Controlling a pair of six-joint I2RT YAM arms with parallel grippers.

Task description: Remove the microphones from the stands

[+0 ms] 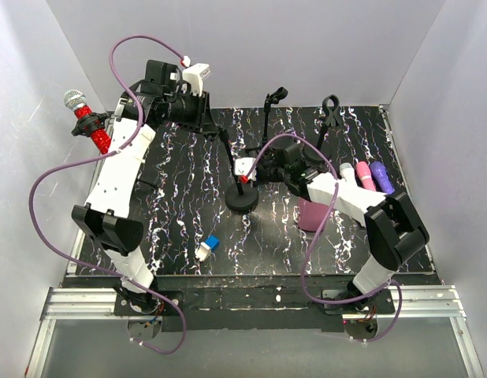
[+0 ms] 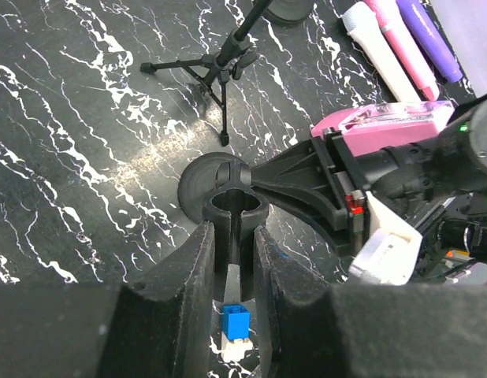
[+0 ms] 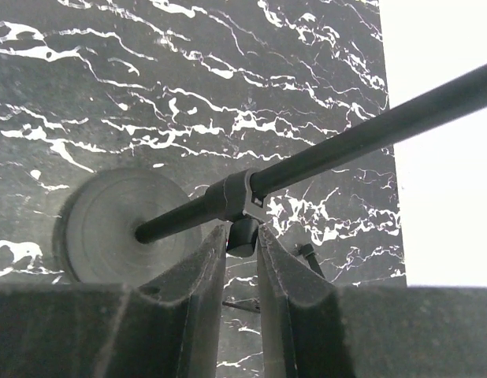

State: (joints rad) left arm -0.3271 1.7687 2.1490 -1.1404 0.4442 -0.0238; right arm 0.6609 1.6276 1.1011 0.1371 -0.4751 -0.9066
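Removal is judged incomplete: the red microphone (image 1: 92, 130) sits in a black clip (image 1: 92, 120) high at far left beside the left arm, while the left fingers (image 2: 180, 303) clamp shut on the round-base stand (image 1: 242, 198) at its empty clip (image 2: 234, 198) and the right fingers (image 3: 188, 315) pinch its pole collar (image 3: 236, 197).

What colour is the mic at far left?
The mic is red with a silver head; top view.
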